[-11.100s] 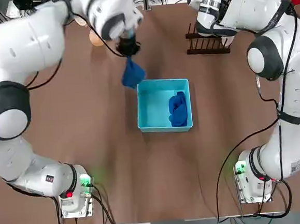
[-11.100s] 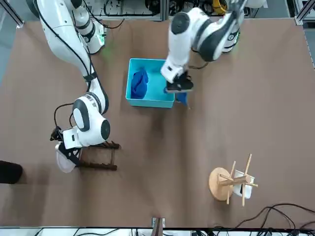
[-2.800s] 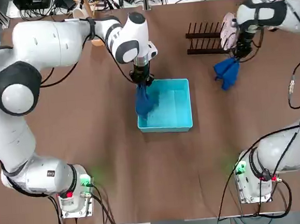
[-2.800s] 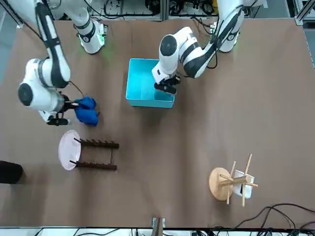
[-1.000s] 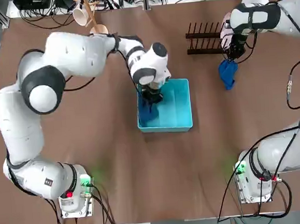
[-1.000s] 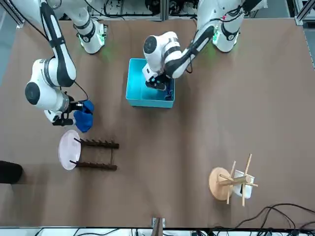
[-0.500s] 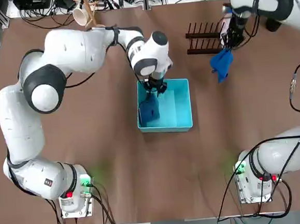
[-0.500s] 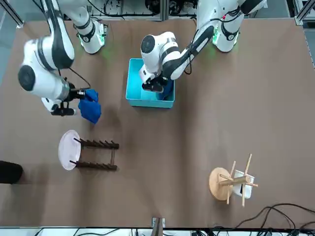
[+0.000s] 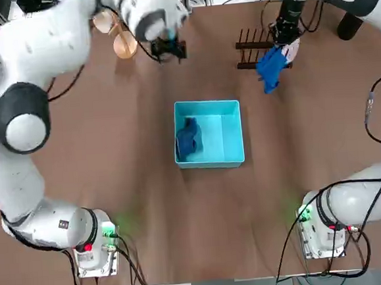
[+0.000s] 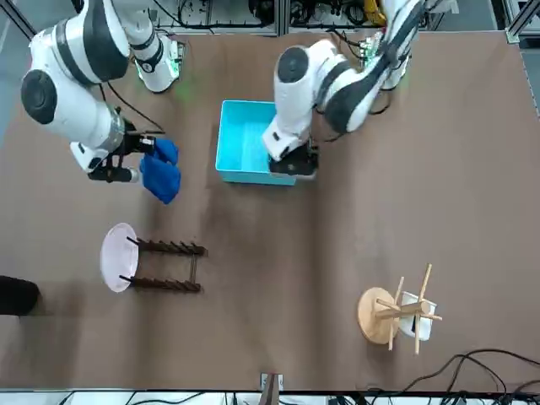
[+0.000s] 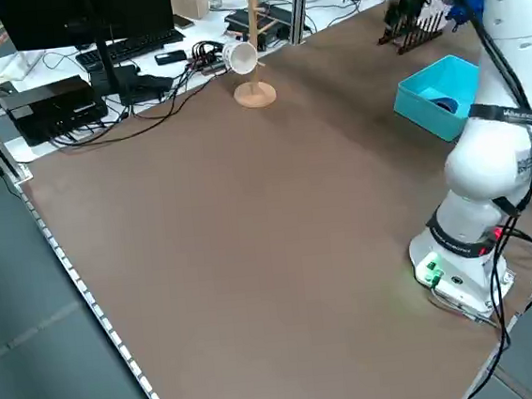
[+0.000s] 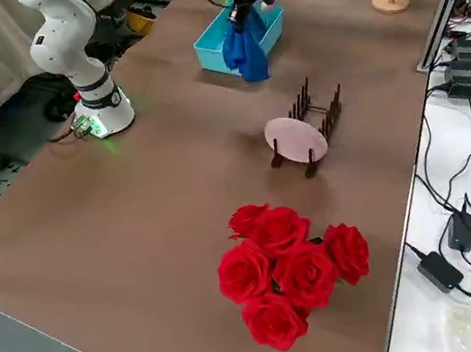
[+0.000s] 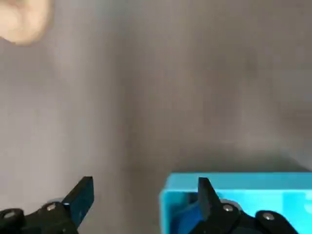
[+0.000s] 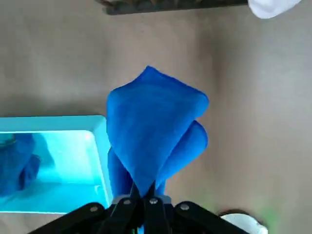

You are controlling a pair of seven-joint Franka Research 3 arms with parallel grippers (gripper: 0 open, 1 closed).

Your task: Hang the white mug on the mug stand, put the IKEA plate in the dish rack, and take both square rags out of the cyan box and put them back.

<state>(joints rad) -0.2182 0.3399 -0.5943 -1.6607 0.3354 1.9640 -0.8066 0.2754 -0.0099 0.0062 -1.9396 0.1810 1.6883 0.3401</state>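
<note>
Meanwhile, one blue rag [image 9: 270, 69] was held pinched in the right gripper [image 9: 279, 42] fingers near the dish rack [image 9: 260, 49]; the left gripper [image 9: 168, 50] fingers were spread wide, empty, beyond the cyan box [image 9: 234, 157].

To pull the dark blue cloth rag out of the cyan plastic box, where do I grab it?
Pinch the raised crumpled middle of the dark blue cloth rag, coming straight down from above. It lies bunched low in the cyan plastic box, close to the wall on the robot's left, so the walls likely block any sideways approach. The open left hand is free.
</note>
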